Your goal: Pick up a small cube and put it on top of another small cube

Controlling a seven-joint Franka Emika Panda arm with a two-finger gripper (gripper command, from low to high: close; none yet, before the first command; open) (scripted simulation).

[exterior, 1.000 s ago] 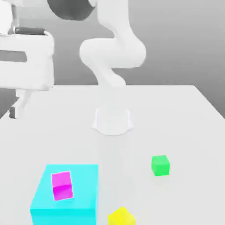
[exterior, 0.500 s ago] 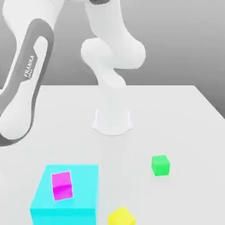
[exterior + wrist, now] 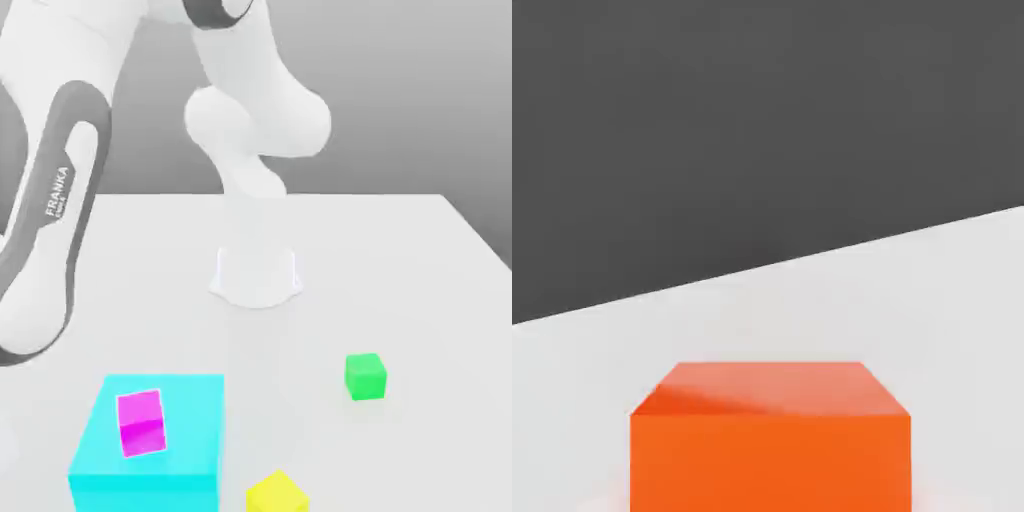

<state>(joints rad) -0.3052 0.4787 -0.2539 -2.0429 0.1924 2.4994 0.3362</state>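
An orange cube (image 3: 770, 440) stands on the white table close in front of the hand camera. My gripper is shut; whether it grips the orange cube I cannot tell. In the exterior view a small green cube (image 3: 365, 376) rests on the table toward the right. At the front edge lies a small yellow cube (image 3: 277, 494). A small magenta cube (image 3: 141, 423) sits tilted on top of a large cyan block (image 3: 190, 440) at the front left.
The arm's white base (image 3: 256, 275) stands at the table's middle, its upper links rising behind it. A long white and grey arm link (image 3: 50, 200) hangs down the exterior view's left. The table's far edge (image 3: 300, 196) meets a grey backdrop.
The arm has swung: the boxy hand section at the exterior view's upper left gave way to a long link, which then shifted slightly. The cubes stayed put.
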